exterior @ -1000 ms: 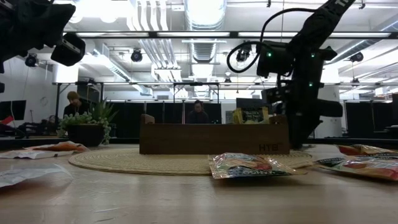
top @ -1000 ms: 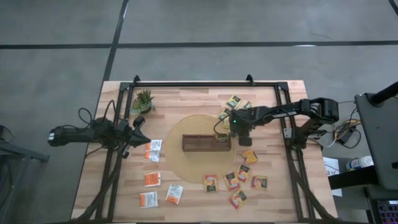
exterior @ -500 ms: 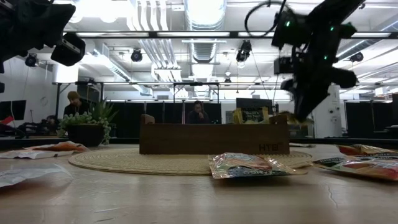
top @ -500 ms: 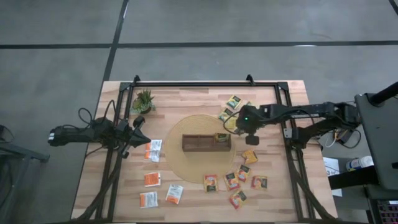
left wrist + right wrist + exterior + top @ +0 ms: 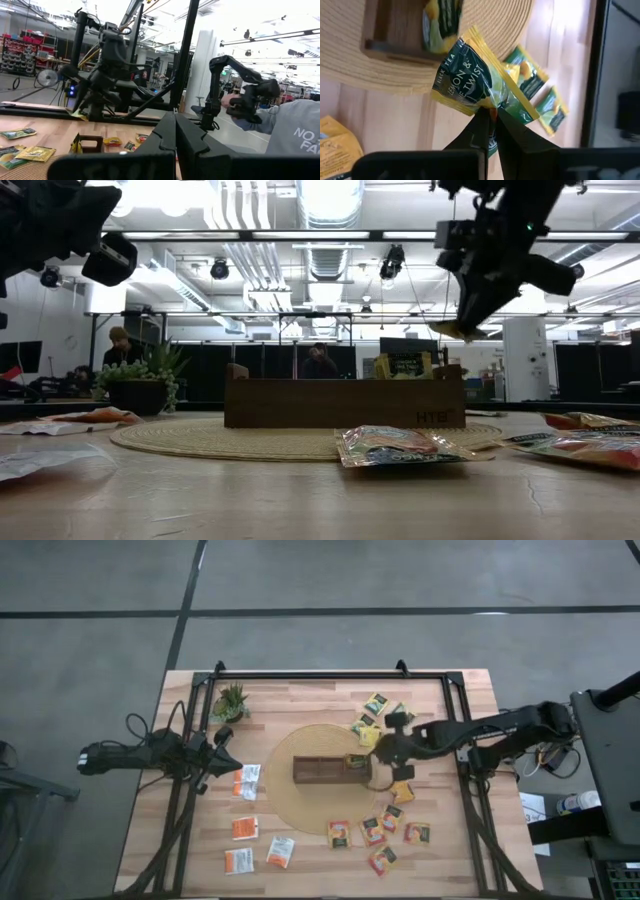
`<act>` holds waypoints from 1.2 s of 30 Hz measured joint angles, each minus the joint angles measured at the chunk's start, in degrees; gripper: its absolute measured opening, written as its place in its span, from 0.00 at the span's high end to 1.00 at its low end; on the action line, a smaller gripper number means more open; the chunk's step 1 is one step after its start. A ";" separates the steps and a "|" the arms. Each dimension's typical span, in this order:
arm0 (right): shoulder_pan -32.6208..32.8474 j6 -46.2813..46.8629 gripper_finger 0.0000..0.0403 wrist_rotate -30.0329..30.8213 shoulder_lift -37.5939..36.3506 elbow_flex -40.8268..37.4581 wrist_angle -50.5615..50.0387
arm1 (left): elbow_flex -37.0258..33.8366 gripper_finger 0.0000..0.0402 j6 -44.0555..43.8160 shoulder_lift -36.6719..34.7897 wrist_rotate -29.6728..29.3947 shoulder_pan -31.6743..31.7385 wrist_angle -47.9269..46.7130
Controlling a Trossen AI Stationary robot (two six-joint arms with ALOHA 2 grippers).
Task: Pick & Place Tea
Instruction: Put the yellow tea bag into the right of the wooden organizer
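Yellow-green tea sachet [image 5: 480,82], just beside the wooden tray [image 5: 395,37]: "LEMON & ... TWIST", partly creased. Tray front [image 5: 345,402]: small letters, roughly "HTB". Grey sleeve [image 5: 295,137]: "NO", "FA", cut off.

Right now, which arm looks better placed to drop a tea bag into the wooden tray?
The right: its claw is shut on a yellow-green sachet beside the tray. The left claw waits empty at the table's left edge.

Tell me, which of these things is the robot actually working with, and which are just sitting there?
Part of the job:
- tea sachet pinched in the right gripper
- loose sachets on the table
- wooden tray, one sachet inside

Just lying about:
- potted plant
- round woven mat
- left gripper, parked
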 joint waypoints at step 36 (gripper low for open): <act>12.14 -8.77 0.95 22.60 36.76 30.45 -23.36 | 0.00 1.00 0.00 0.00 -0.01 -0.01 -0.01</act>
